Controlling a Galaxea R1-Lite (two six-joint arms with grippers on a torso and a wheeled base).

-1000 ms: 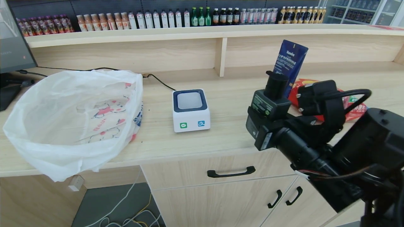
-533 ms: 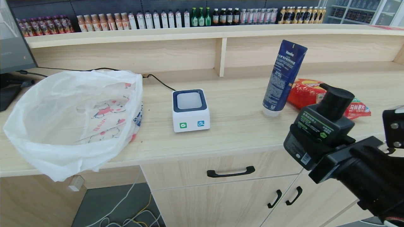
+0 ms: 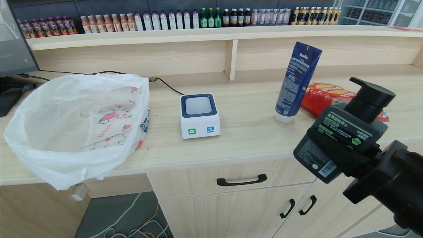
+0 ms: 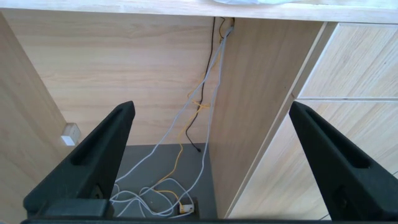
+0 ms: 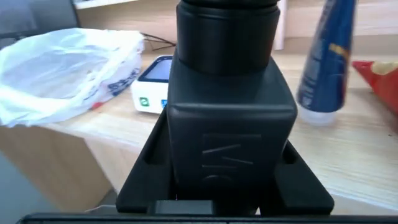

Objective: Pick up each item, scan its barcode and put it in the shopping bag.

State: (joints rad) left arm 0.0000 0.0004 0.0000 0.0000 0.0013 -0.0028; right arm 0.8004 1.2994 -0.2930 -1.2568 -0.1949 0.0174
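A black pump bottle (image 3: pixel 343 132) hangs tilted off the counter's front edge at the right, its barcode label facing down and left, with my right gripper (image 3: pixel 363 160) shut around the middle of its body. The right wrist view has the same bottle (image 5: pixel 230 118) upright between the fingers (image 5: pixel 149 162). A white scanner (image 3: pixel 199 115) sits mid-counter, and the open white shopping bag (image 3: pixel 72 125) lies to its left. A blue tube (image 3: pixel 297 79) stands upside down on its cap beside a red snack bag (image 3: pixel 322 97). My left gripper (image 4: pixel 211 109) hangs open below the counter, holding nothing.
A monitor (image 3: pixel 13 49) stands at the counter's far left, with a cable running to the scanner. A raised shelf (image 3: pixel 211 33) with several drinks bottles backs the counter. Drawers and cabinet doors (image 3: pixel 241 180) are below, and loose cables (image 4: pixel 180 186) lie on the floor.
My right arm carried the black bottle from in front of the blue tube to the right and toward the counter's front edge. The bottle has tilted, turning its barcode into sight.
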